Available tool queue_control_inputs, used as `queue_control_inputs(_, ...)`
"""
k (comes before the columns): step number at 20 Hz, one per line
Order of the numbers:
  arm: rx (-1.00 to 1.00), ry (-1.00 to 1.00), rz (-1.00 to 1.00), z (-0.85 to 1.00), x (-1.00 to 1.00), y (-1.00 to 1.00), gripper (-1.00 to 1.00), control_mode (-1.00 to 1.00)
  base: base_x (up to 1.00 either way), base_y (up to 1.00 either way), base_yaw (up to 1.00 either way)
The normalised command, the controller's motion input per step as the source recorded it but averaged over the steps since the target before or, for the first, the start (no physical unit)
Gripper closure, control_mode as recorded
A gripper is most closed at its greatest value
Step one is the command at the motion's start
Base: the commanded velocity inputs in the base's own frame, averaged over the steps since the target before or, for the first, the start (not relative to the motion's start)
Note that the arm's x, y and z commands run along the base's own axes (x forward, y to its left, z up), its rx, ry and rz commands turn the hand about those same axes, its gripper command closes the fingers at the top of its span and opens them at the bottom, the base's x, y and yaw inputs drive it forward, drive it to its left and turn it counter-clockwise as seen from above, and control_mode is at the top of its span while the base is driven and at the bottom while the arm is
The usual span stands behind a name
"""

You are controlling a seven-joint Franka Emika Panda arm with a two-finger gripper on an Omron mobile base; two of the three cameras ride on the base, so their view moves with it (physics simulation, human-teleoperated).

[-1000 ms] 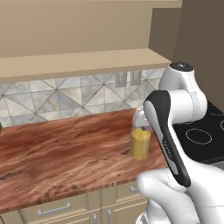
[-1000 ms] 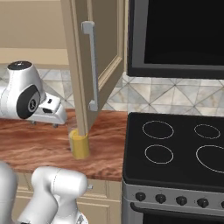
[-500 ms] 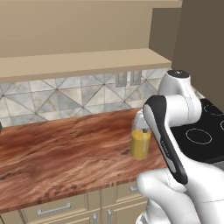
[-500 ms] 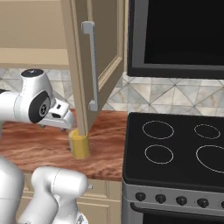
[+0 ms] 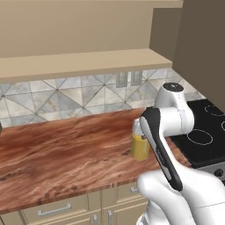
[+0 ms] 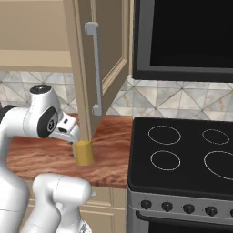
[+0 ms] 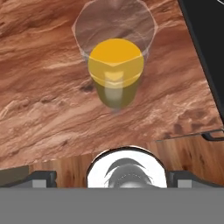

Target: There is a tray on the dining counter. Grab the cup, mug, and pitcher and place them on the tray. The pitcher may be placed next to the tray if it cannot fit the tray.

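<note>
The pitcher point(image 5: 140, 147), clear glass with orange-yellow liquid, stands upright on a wood-grain counter point(image 5: 66, 154) near its right end, beside the stove. My gripper point(image 6: 74, 138) hovers just above and left of the pitcher point(image 6: 84, 153), not touching it. In the hand view I look straight down into the pitcher point(image 7: 116, 74), which sits ahead of my gripper point(image 7: 113, 178). The dark fingertips point(image 7: 41, 177) stand wide apart, open with nothing between them. The tray, cup, mug and dining counter are out of view.
A black stove point(image 6: 182, 159) adjoins the counter on the right. An open beige cabinet door point(image 6: 93, 68) with a long handle hangs right above the pitcher. The tiled backsplash point(image 5: 66, 94) bounds the counter behind, and beige drawers point(image 5: 57, 208) lie below.
The hand has swung right and down, from beside the cabinet door to just over the pitcher. The pitcher has not moved, and the jaws stay open.
</note>
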Motion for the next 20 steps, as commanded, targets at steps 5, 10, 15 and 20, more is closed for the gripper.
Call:
queue_control_inputs(5, 0.0, 0.0, -0.01, -0.22, 0.27, 0.0, -1.0, -1.0, 0.0, 0.0, 0.0)
queue_control_inputs(10, 0.0, 0.0, 0.0, -0.2, 0.27, 0.0, -1.0, -1.0, 0.0, 0.0, 0.0)
queue_control_inputs(15, 0.0, 0.0, 0.0, -0.19, 0.23, 0.0, -1.0, -1.0, 0.0, 0.0, 0.0)
queue_control_inputs(20, 0.0, 0.0, 0.0, -0.18, 0.26, 0.0, -1.0, -1.0, 0.0, 0.0, 0.0)
